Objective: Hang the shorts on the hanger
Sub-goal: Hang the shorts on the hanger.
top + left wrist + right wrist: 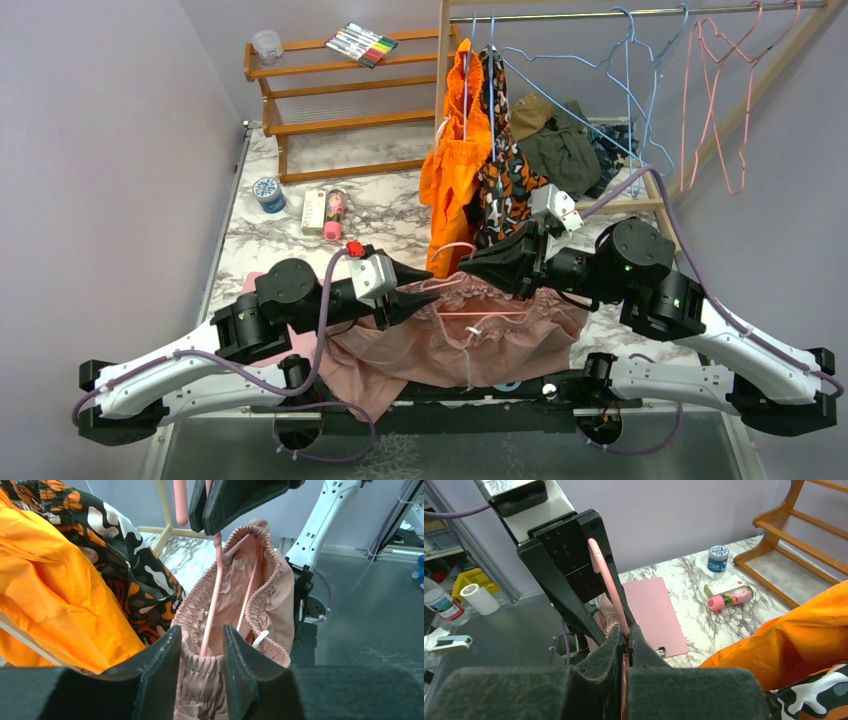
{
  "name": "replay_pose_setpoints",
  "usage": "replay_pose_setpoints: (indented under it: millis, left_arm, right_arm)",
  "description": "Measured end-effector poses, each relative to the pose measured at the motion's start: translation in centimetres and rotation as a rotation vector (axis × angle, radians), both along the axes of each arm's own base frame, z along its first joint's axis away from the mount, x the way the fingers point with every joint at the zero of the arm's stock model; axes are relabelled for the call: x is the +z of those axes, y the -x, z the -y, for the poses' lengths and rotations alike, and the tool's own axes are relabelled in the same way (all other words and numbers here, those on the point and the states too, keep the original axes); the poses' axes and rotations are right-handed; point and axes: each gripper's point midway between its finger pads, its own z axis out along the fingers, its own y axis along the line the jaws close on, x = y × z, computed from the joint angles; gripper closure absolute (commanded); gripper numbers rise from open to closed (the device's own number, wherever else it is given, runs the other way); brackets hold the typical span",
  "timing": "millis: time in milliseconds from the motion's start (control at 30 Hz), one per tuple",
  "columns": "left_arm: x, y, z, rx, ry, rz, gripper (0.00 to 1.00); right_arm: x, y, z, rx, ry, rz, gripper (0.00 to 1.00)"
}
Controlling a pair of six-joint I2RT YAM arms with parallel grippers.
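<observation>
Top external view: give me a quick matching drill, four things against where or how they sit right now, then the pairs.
Things:
1. right gripper
2. shorts
3. orange garment
4. marker set

States:
A. hanging from the rail
B. on the wooden rack, top shelf
C. shut on the pink hanger
D. draped at the table near edge

Pairs: 1-C, 2-D, 3-A, 4-B

Part of the hanger (pixel 214 595) is hidden inside the shorts (pixel 280 595). The left arm (pixel 290 295) covers the shorts' left side. The hanger's wire disappears between the closed fingers of the right gripper (pixel 628 632). Print on the markers (pixel 362 43) is too small to read.
</observation>
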Motion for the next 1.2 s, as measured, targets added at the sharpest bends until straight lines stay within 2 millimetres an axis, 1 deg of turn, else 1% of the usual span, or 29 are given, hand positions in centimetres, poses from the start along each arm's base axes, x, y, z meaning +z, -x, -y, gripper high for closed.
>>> replay_pose_setpoints:
  millis: [67, 133, 167, 367, 433, 500, 567, 700, 800, 933, 1000, 1033, 1100, 1133, 1200]
  left_arm:
    - [-0.6, -0.1, 0.2, 0.000, -0.022, 0.000, 0.76]
    - [-0.5, -0.1, -0.1, 0.005, -0.018, 0.004, 0.85]
    - [-0.3, -0.1, -0.4, 0.011, -0.011, 0.008, 0.88]
    - [-0.4, 0.0, -2.7, 0.054, 0.024, 0.002, 0.88]
    - [-0.6, 0.0, -3.3, 0.067, 0.036, -0.007, 0.84]
    - [-0.8, 0.1, -3.8, 0.076, 0.046, -0.015, 0.70]
    - [-0.9, 0.1, -4.1, 0.081, 0.051, -0.024, 0.59]
    - [-0.7, 0.1, -4.2, 0.084, 0.052, -0.028, 0.48]
    - [0.8, 0.1, -4.2, 0.083, 0.060, -0.010, 0.45]
    - [4.3, 0.3, -3.9, 0.060, 0.104, 0.037, 0.44]
    - [6.0, 0.7, -3.4, 0.028, 0.126, 0.062, 0.44]
    - [6.5, 0.9, -2.9, 0.004, 0.129, 0.074, 0.44]
    - [6.4, 1.2, -1.8, -0.033, 0.113, 0.081, 0.44]
    - [6.0, 1.3, -1.2, -0.053, 0.096, 0.083, 0.44]
    - [4.6, 1.3, 0.3, -0.086, 0.043, 0.078, 0.43]
  right_arm:
    - [0.0, 0.0, 0.0, 0.000, 0.000, 0.000, 0.99]
    - [0.0, 0.0, 0.0, 0.000, -0.001, 0.000, 0.99]
    - [0.0, 0.0, 0.0, 0.000, -0.002, 0.000, 0.99]
    - [0.6, 0.3, 0.6, 0.000, -0.018, 0.007, 0.99]
    - [0.7, 0.3, 0.7, 0.000, -0.024, 0.009, 0.99]
    - [0.8, 0.3, 0.7, 0.000, -0.025, 0.009, 0.99]
    - [0.7, 0.3, 0.7, 0.000, -0.024, 0.005, 0.99]
    - [0.6, 0.3, 0.6, 0.001, -0.021, 0.002, 0.99]
    - [0.5, 0.2, 0.5, 0.000, -0.018, 0.000, 0.99]
    - [0.4, 0.2, 0.4, 0.001, -0.015, -0.002, 0.99]
    - [0.3, 0.2, 0.3, 0.002, -0.013, -0.003, 0.99]
    - [0.3, 0.2, 0.2, 0.003, -0.012, -0.004, 0.99]
    - [0.2, 0.2, 0.1, 0.006, -0.010, -0.008, 0.99]
    - [0.2, 0.2, 0.1, 0.008, -0.008, -0.009, 0.99]
    - [0.1, 0.3, 0.0, 0.013, -0.007, -0.011, 0.99]
